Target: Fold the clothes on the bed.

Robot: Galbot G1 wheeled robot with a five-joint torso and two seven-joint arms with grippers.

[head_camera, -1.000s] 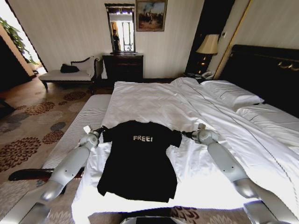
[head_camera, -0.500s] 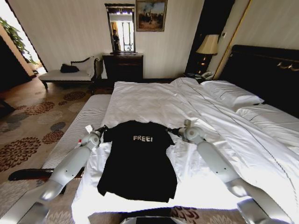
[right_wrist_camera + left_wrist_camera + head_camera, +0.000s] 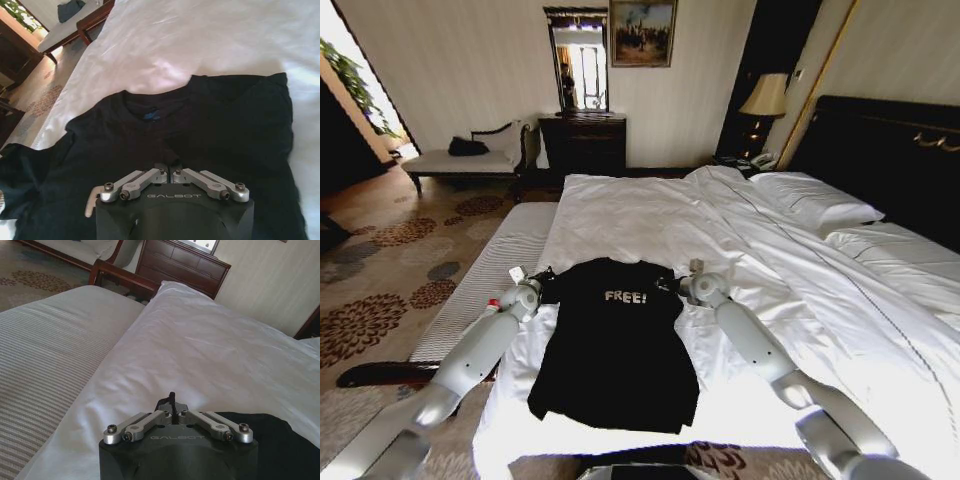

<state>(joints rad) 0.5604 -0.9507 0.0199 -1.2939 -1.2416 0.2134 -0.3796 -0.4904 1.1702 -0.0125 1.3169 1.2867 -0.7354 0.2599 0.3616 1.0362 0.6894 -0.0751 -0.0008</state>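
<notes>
My right gripper pinches the black T-shirt's sleeve over its chest. My left gripper clamps the other sleeve near the bed's left edge; its wrist view shows black cloth between closed fingers.

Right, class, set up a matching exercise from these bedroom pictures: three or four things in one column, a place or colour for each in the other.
Things:
1. T-shirt
2. left hand
3. right hand
4. bench

Places or colours:
a. grey-striped, beside the bed
b. at the shirt's right sleeve, folded inward
c. black, white "FREE!" lettering
d. at the shirt's left sleeve

Pairs: 1-c, 2-d, 3-b, 4-a
</notes>
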